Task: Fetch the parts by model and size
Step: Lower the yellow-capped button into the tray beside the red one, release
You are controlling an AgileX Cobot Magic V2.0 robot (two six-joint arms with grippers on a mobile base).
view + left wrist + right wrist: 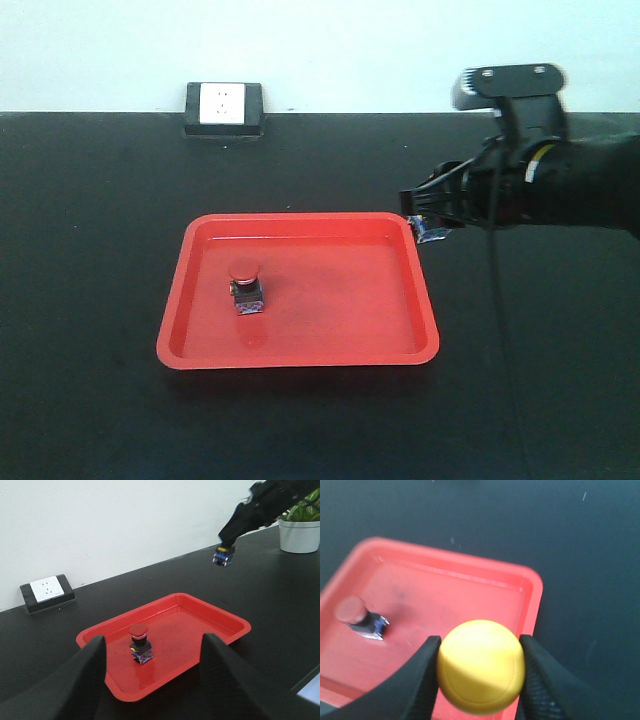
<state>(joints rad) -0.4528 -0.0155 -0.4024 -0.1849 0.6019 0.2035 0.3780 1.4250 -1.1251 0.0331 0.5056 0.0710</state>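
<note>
The right arm (585, 185) is a bulky matte-black assembly. Above the claw sits a black block-shaped camera housing (508, 85) with a grey front face and two small pale fasteners on top. A thin black cable (493, 290) hangs down behind the claw, and yellow and white wiring (538, 160) shows at the wrist joint. The right gripper (481, 667) has two black, tapering fingers (417, 680) with a dull, slightly textured surface. The left gripper (155, 680) has two matching black wedge-shaped fingers (82, 680), broad at the base.
</note>
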